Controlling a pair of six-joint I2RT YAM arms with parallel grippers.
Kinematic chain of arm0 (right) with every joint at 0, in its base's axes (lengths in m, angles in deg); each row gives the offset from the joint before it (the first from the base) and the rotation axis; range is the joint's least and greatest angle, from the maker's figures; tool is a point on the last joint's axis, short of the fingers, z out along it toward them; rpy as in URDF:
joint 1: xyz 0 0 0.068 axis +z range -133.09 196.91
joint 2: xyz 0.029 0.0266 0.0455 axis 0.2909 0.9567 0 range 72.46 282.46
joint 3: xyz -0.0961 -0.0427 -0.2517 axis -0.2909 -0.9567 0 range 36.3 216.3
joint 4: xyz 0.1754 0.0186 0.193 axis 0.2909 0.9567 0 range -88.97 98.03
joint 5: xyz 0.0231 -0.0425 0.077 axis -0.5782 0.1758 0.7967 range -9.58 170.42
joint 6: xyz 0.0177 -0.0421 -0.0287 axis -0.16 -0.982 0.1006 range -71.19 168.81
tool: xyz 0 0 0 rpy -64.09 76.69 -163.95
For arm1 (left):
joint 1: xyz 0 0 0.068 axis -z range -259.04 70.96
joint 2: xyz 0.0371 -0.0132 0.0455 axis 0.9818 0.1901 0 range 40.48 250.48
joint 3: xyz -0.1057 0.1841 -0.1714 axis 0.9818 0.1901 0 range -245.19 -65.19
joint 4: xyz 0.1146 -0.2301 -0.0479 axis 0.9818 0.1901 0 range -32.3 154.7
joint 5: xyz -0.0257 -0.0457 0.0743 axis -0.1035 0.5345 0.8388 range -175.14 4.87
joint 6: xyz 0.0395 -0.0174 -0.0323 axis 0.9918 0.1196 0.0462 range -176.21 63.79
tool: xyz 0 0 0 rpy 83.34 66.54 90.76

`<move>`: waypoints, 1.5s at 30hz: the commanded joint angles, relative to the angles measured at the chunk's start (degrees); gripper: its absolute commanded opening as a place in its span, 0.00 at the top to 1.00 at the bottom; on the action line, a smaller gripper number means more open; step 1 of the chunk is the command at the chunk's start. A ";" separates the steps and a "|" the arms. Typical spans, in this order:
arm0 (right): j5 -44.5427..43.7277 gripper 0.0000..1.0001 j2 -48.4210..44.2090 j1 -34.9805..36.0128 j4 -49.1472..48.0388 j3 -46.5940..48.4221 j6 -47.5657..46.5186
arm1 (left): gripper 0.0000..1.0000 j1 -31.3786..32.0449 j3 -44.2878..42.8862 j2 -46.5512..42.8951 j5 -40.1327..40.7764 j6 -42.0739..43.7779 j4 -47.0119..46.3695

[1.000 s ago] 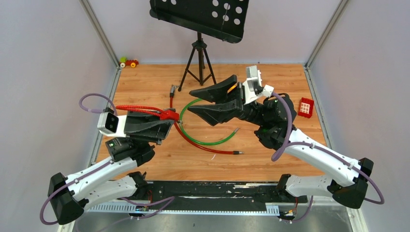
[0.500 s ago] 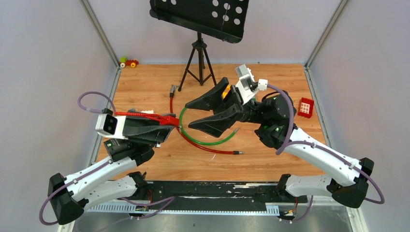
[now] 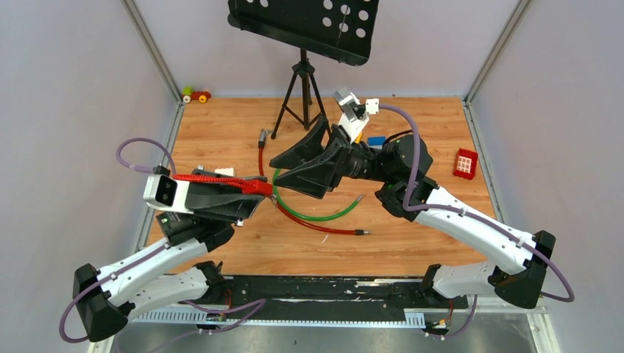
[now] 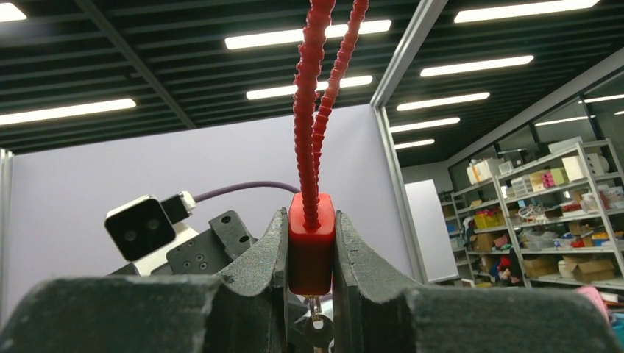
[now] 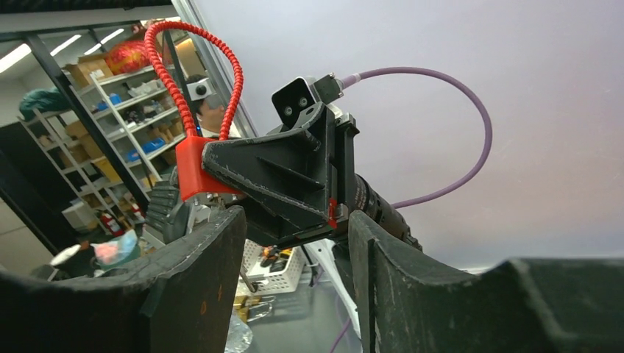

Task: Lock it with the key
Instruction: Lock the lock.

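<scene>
I have the lock (image 4: 310, 246) clamped in the left fingers (image 4: 257, 268), which press on both sides of its red body, with its ribbed loop (image 4: 313, 88) running back over the wrist. It hangs above the left half of the counter (image 3: 412, 243), roughly midway between the near and far edges. The key (image 4: 318, 331) looks to be sitting in the bottom of the lock. In the left wrist view I see a small silvery piece dangling just below the body, but it is low in that picture and partly hidden, so I can't confirm how deep it is seated. The right fingers (image 5: 199, 279) are spread wide and hold nothing. They point at the lock from the right and are close to it but not touching. As I judge it, the holding half of the job is done and the key is in place. What remains is to close the right fingers on the key head and turn it. I see no sign yet that the lock has been turned.
</scene>
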 commanded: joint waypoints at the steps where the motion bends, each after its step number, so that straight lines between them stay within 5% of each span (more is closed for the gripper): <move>1: -0.04 0.48 -0.07 -0.26 -3.59 1.31 6.50 | 1.00 0.26 -1.95 -0.20 -0.77 -0.04 -4.91; 30: 7.16 0.56 0.87 0.61 -8.26 0.64 9.17 | 1.00 0.26 -2.60 2.02 0.20 1.31 -4.91; 45: 7.55 0.70 0.04 0.62 -8.17 0.34 8.07 | 1.00 0.26 -2.56 2.79 0.63 2.34 -4.91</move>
